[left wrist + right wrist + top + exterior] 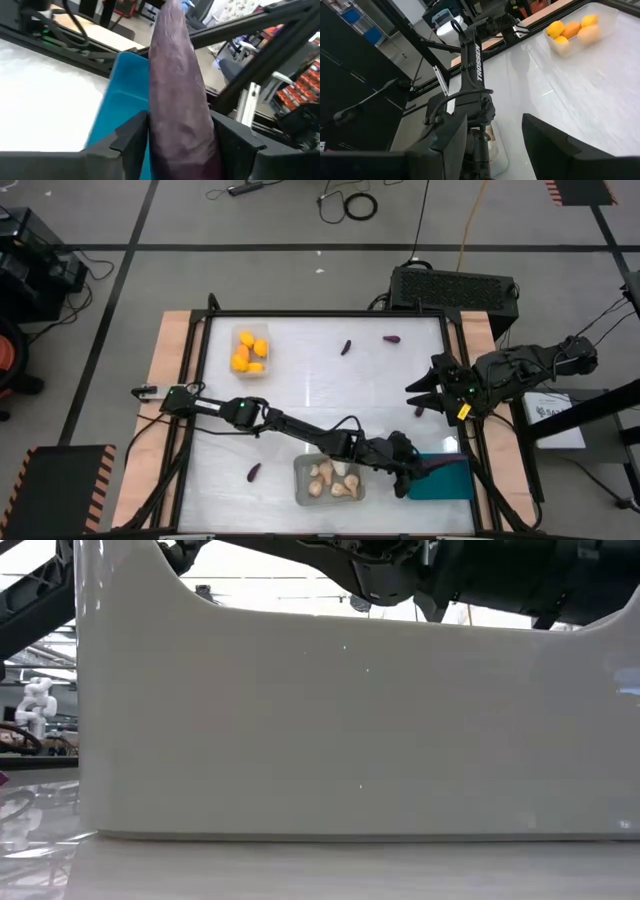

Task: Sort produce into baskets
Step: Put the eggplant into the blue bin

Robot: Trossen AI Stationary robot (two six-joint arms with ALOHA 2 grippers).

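Note:
My left gripper point(405, 477) reaches across the table to the near right and is shut on a dark purple eggplant point(175, 75) over the near-left edge of the teal bin point(445, 480), which also shows in the left wrist view point(125, 95). My right gripper point(422, 390) hangs open and empty at the table's right side; its fingers stand apart in the right wrist view point(495, 132). The grey translucent bin point(330, 478) holds several cream garlic bulbs. The clear bin point(250, 350) holds several orange-yellow pieces. Loose eggplants lie on the table at the far middle point(346, 347), the far right point(391, 338) and the near left point(254, 471). My left gripper pinches the eggplant's thicker end point(162, 137) between its two fingers point(132, 132), one on each side. The eggplant lies along the fingers and sticks out well beyond their tips. It is lifted clear, above the teal bin's wall.
A black vented box point(455, 285) stands beyond the table's far right edge. A small dark piece point(419, 411) lies under my right gripper. A pale bin wall point(320, 720) fills the low view. Bare table lies in the middle point(320, 395).

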